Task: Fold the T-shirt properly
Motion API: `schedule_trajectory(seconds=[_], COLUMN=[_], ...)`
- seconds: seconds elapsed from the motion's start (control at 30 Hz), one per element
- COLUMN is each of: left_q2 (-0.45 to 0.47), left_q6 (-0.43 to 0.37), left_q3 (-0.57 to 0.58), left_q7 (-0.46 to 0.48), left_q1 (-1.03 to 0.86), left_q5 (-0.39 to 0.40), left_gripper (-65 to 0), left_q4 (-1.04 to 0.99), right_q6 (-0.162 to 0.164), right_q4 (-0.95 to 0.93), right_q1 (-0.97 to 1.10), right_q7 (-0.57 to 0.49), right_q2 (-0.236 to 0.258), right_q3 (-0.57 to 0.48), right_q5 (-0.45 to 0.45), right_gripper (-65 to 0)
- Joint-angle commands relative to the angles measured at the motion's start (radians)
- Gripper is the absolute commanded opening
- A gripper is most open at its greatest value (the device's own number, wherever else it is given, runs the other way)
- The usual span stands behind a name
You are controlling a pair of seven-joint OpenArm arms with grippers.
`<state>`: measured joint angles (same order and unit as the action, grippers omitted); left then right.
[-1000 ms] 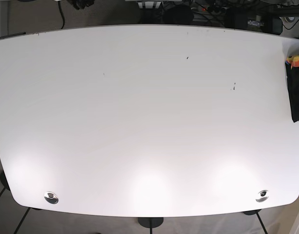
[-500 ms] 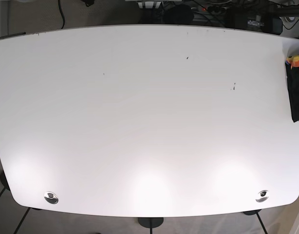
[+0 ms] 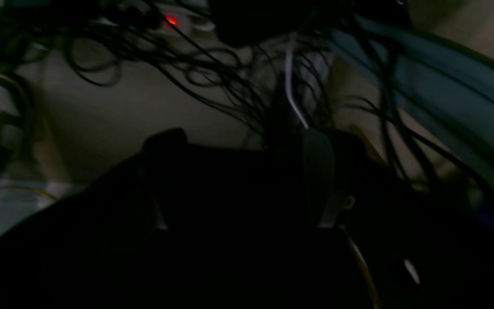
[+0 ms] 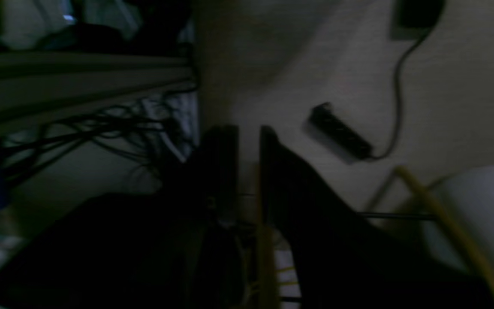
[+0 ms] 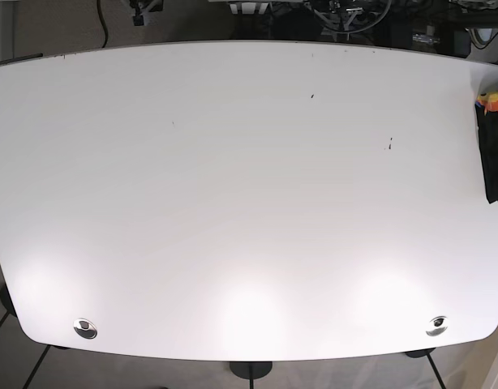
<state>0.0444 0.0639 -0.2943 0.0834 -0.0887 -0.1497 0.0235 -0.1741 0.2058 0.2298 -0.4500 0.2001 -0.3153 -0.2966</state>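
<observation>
No readable text, labels, brands or numbers anywhere; wrist views too dark and blurred.

white table (image 5: 233,203) | tangled cables (image 3: 212,68) | power strip (image 4: 339,133)

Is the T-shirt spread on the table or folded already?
Cannot tell: only a dark cloth strip shows at the white table's right edge, mostly out of view.

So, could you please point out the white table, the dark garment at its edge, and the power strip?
white table (image 5: 233,203), base view, bare top.
dark garment (image 5: 495,154), base view, its middle.
power strip (image 4: 340,133), right wrist view, its body.
</observation>
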Motion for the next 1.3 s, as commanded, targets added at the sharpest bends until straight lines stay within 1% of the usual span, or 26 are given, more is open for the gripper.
schedule_trajectory(seconds=[0.03,0.13,0.2,0.47,0.5,0.53,0.9,1.3], left_q2=[0.008,0.008,0.008,0.007,0.005,0.006,0.005,0.008], left_q6=[-0.006,-0.006,-0.005,-0.005,-0.008,-0.009,-0.012,-0.009], left_q3=[-0.001,-0.001,-0.001,0.0,-0.005,-0.006,0.006,0.009], left_q7=[-0.014,-0.02,-0.02,-0.017,-0.013,-0.01,-0.029,-0.02], left_q1=[-0.012,-0.012,-0.012,-0.009,-0.002,-0.001,0.008,0.011], left_q5=[-0.001,-0.003,-0.003,-0.003,-0.008,-0.01,-0.018,-0.021], left_gripper=[-26.5,-26.5,-26.5,-26.5,-26.4,-26.4,-26.2,-25.9], left_q4=[0.026,0.02,0.02,0.028,0.017,0.016,0.031,0.03], right_q6=[0.002,0.002,0.002,0.002,-0.001,-0.001,-0.001,-0.005], right_q4=[-0.003,-0.001,-0.001,0.057,0.043,0.038,0.057,0.043], right_q1=[0.01,0.01,0.01,0.021,-0.009,-0.014,-0.019,-0.036], right_q7=[-0.013,-0.013,-0.016,-0.019,0.056,0.074,0.157,0.144], right_q2=[0.009,0.008,-0.004,-0.003,-0.013,-0.013,-0.017,-0.02], right_q3=[-0.008,-0.005,-0.002,0.002,0.001,0.001,0.002,0.014], right_q5=[-0.006,-0.006,-0.011,-0.013,-0.017,-0.019,-0.019,-0.03], right_gripper=[-56.4,-56.4,-56.4,-56.4,-56.7,-56.7,-56.8,-56.7])
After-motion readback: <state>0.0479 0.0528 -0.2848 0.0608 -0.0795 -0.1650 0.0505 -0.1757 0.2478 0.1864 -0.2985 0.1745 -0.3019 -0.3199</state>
